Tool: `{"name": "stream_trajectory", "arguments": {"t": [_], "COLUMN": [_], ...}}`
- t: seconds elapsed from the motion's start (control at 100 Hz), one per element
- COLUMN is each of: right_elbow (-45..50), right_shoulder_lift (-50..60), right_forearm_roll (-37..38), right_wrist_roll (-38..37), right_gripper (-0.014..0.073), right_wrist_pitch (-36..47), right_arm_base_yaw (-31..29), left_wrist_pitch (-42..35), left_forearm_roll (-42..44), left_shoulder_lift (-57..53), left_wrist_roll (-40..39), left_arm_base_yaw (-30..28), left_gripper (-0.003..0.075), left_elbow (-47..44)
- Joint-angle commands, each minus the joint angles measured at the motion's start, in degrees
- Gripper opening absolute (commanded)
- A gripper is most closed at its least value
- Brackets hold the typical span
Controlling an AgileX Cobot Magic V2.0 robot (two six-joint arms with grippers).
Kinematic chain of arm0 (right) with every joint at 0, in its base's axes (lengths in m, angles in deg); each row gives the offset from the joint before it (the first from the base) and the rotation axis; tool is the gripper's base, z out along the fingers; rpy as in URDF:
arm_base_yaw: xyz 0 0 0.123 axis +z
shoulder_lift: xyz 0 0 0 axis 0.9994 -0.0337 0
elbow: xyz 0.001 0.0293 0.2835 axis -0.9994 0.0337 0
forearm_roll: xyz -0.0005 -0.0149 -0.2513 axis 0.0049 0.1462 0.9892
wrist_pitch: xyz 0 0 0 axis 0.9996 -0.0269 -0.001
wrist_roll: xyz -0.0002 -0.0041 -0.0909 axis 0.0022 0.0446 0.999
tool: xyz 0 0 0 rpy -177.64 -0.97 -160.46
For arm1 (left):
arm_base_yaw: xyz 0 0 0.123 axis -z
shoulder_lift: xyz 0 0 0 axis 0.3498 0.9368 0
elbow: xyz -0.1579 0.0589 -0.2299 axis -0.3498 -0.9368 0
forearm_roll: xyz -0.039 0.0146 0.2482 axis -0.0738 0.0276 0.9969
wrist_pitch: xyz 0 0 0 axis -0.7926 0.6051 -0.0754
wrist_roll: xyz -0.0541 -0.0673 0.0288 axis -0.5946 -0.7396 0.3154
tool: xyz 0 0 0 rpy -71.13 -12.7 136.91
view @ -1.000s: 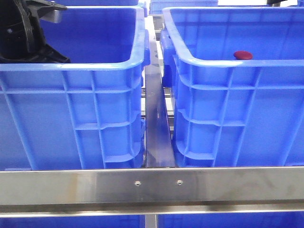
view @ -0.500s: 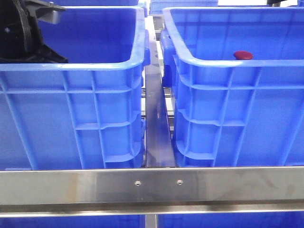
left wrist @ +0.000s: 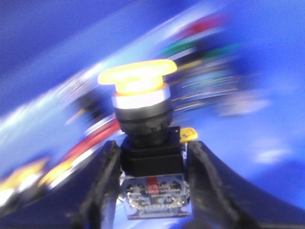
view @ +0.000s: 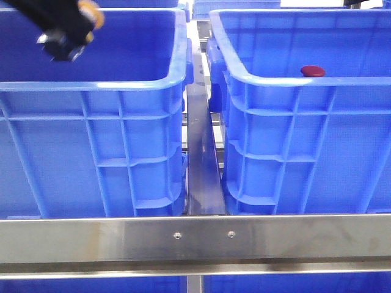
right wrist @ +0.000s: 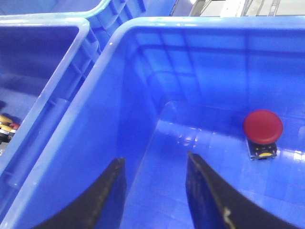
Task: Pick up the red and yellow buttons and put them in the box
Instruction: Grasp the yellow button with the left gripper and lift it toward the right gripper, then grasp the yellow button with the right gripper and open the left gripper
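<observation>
Front view: I've got two blue crates side by side on a steel frame, a metal rail (view: 201, 165) running between them. Over the left crate (view: 91, 122) my left end effector (view: 67, 39) hangs up near the top corner, above the rim, and there's the yellow button (view: 91, 12) showing at its upper edge. Left wrist view confirms it: the left end effector (left wrist: 152, 167) is pinching the yellow button (left wrist: 138, 78) by its black body, one finger (left wrist: 102, 186) on either side, orange-yellow cap pointing away from the wrist. The background there is smeared with blur; I can make out streaks of red, green and yellow down in the crate but can't tell what they are.

Over on the right, the red button (view: 313, 71) sits inside the box (view: 305, 134), just peeking over the near rim. Right wrist view shows the red button (right wrist: 262, 126) resting on the box (right wrist: 143, 71) floor near the far wall. My right end effector (right wrist: 155, 191) is spread, nothing between its fingers, hovering over the box's interior well apart from the red button.
</observation>
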Motion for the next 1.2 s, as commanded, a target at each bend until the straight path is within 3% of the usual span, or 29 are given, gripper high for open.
{"name": "stream_trajectory", "arguments": {"t": [0.0, 0.27, 0.46, 0.67, 0.72, 0.89, 1.19], "right_elbow": [-1.3, -1.3, -2.3, -5.9, -6.6, -7.0, -7.0], "right_shoulder_lift": [1.8, 1.8, 1.8, 1.8, 1.8, 1.8, 1.1], "right_forearm_roll": [-2.1, -2.9, -4.0, -8.4, -8.6, -11.8, -13.7], "right_wrist_roll": [0.5, 0.5, 0.5, -1.0, -1.7, -4.5, -11.2], "right_gripper": [0.0332, 0.0332, 0.0332, 0.0337, 0.0378, 0.0668, 0.0643], "right_wrist_pitch": [0.6, -0.5, -6.4, -19.6, -21.9, -24.6, -24.7], "right_arm_base_yaw": [0.1, 0.1, 0.1, 0.1, 0.1, 1.6, 9.9], "left_wrist_pitch": [-3.5, -1.8, -1.7, -1.5, -1.5, -1.5, -1.5], "left_forearm_roll": [-4.3, -18.6, -19.4, -19.7, -19.7, -19.7, -19.7], "left_shoulder_lift": [-4.7, -8.0, -7.3, -6.8, -6.8, -6.8, -6.8], "left_wrist_roll": [5.6, 22.9, 26.7, 29.2, 29.2, 29.2, 29.2], "left_arm_base_yaw": [1.7, 6.4, 10.4, 13.7, 13.9, 13.9, 13.9], "left_gripper": [0.0063, 0.0062, 0.0062, 0.0062, 0.0062, 0.0062, 0.0062], "left_elbow": [1.6, 1.6, 1.6, 1.6, 1.6, 1.6, 1.6]}}
